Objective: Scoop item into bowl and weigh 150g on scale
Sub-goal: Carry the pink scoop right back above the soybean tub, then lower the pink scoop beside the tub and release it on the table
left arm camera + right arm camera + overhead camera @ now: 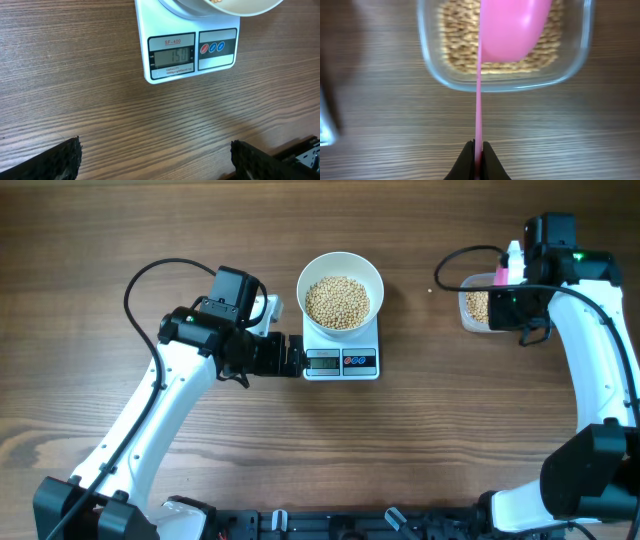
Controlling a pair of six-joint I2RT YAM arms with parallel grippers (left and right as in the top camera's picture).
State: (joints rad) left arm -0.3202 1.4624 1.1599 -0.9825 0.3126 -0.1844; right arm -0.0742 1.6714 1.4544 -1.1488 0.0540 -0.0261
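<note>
round white bowl (306, 284) of small tan beans (337, 302) sits on the white square digital scale (341, 363).
left gripper (155, 147) gapes beside the scale; right gripper (477, 155) clenches a pink plastic scoop (512, 27) over a clear plastic tub (427, 60).

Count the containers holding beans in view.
2: the white bowl on the scale at centre, and the clear tub at far right beneath the pink scoop.

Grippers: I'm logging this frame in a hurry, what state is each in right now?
Left gripper: open, holding nothing.
Right gripper: shut on the handle of the pink scoop, over the clear tub.
</note>
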